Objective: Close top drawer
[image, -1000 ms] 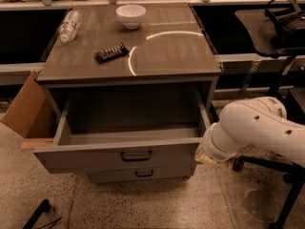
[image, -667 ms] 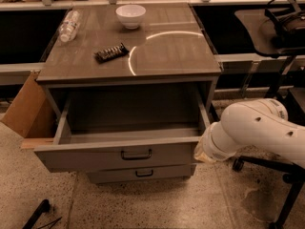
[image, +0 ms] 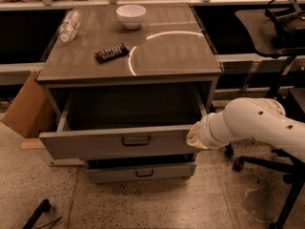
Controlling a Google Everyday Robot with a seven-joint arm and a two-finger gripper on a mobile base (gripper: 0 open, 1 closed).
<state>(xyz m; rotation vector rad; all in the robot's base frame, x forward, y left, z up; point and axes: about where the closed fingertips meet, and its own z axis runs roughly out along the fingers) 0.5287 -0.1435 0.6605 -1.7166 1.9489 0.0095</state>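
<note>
The top drawer (image: 95, 146) is a wide grey drawer with a small dark centre pull handle (image: 136, 140). It stands partly pulled out of the grey cabinet (image: 143, 42), and its deep box is empty. My white arm reaches in from the right. My gripper (image: 193, 136) is at the right end of the drawer's front panel and touches it. The fingers are shut.
A shorter grey drawer (image: 143, 172) sits slightly out below. On the cabinet top are a white bowl (image: 129, 14), a plastic bottle (image: 69, 25) and a dark snack bar (image: 111, 52). A cardboard box (image: 28, 109) stands at the left, an office chair base (image: 281, 163) at the right.
The top drawer has slid partway into the cabinet, with my gripper following at its right end.
</note>
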